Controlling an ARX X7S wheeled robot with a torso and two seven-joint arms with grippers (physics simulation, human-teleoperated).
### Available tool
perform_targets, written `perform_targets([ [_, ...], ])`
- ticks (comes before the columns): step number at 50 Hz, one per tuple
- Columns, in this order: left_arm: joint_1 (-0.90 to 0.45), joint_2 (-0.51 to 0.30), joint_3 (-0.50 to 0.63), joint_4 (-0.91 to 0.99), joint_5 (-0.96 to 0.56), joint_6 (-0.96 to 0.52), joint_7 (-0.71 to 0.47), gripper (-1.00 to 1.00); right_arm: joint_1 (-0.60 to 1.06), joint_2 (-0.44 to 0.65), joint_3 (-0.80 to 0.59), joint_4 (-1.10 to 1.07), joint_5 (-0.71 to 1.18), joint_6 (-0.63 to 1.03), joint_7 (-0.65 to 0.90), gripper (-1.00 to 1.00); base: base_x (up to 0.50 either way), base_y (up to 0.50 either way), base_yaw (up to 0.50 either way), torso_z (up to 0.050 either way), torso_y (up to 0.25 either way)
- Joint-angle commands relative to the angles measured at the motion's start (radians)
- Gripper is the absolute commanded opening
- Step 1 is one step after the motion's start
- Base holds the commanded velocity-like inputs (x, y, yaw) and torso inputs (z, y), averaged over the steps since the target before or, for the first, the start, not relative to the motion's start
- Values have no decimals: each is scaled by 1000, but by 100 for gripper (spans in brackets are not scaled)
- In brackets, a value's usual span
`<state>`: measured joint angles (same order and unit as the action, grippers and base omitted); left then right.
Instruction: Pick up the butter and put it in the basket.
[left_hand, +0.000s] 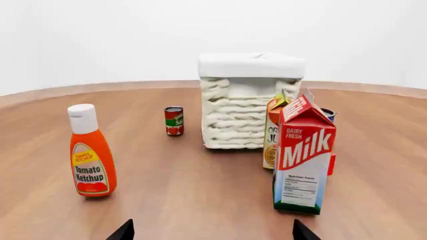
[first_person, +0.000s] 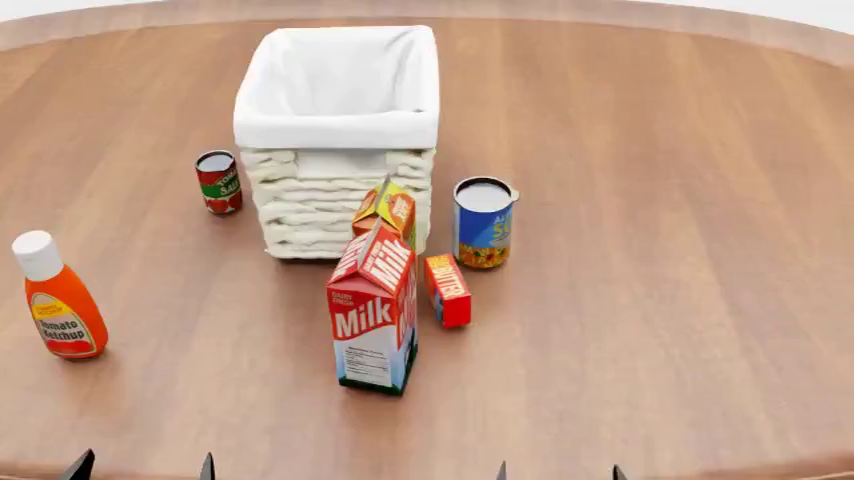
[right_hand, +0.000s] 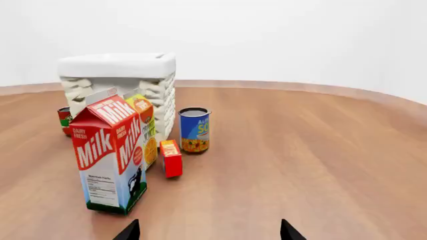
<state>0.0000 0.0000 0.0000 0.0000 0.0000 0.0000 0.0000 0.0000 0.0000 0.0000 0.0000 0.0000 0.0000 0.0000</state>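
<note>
The butter (first_person: 449, 290) was found on the surface just beside the milk carton (first_person: 372, 318), near the basket (first_person: 336, 130); both grippers' jaws were spread and empty, so the carton risked being toppled during approach.

The head view looks steeply down over the table (first_person: 694, 250), both grippers' tips at its near edge. Each wrist view looks level across the table from low behind its open fingertips. All three share the basket (first_person: 336, 95) and milk carton (first_person: 371, 315).
</note>
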Motion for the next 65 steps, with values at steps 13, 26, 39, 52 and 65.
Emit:
perform_targets([
  [13, -17, -65, 72, 5, -28, -64, -80, 100, 5, 42, -56, -10, 38, 12, 76, 100, 0, 0, 0, 0, 0],
  [26, 11, -82, 85, 55, -75, -52, -79, 100, -6, 77, -100, -38, 30, 36, 86, 100, 0, 0, 346, 0, 0],
  [39, 11, -98, 91, 66, -102, -53, -96, 100, -12, 97, -128, -66, 31, 52, 101, 100, 0, 0, 500, 0, 0],
  [52, 14, -116, 107, 72, -113, -53, -109, 100, -23, 116, -142, -88, 40, 50, 117, 100, 0, 0, 500, 0, 0],
  [65, 32, -135, 109, 123, -137, -76, -121, 100, -44, 131, -158, -170, 25, 123, 150, 100, 0, 0, 346, 0, 0],
])
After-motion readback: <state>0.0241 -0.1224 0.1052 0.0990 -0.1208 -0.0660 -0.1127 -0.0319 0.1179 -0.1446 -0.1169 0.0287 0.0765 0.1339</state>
